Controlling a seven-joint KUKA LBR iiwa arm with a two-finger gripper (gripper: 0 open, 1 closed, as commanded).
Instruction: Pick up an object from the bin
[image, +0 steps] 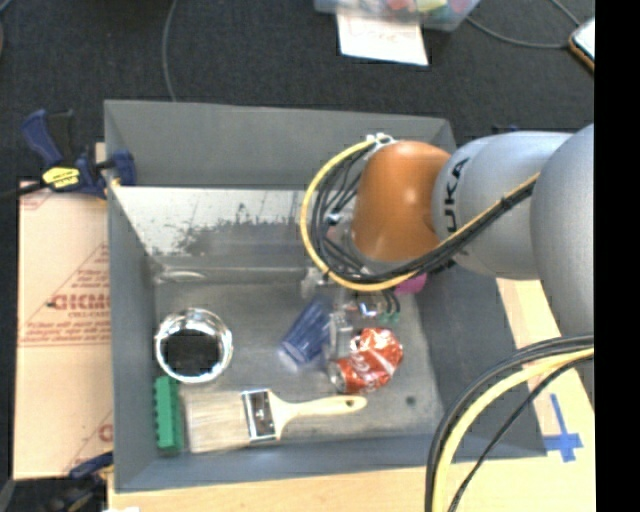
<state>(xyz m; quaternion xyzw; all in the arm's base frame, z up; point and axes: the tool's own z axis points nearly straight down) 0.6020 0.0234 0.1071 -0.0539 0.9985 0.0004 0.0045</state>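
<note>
At the left of the grey bin (128, 330), near its front corner, a green ridged block (167, 413) lies lengthwise along the wall. Just behind it sits a round shiny tin (193, 347) with a dark inside. A flat paintbrush (262, 416) lies along the front wall, its pale bristles just beside the green block and its wooden handle pointing right. Near the middle of the floor a blue oblong thing (305, 336) lies tilted. The gripper (337, 345) is down right beside it, between it and a crumpled red-and-white can (369, 359) on its right. Both things are close against the gripper, and I cannot tell which of them it is on, nor whether it is open or closed. Behind the can, a small magenta thing (412, 284) peeks out under the arm's orange cover (398, 200).
</note>
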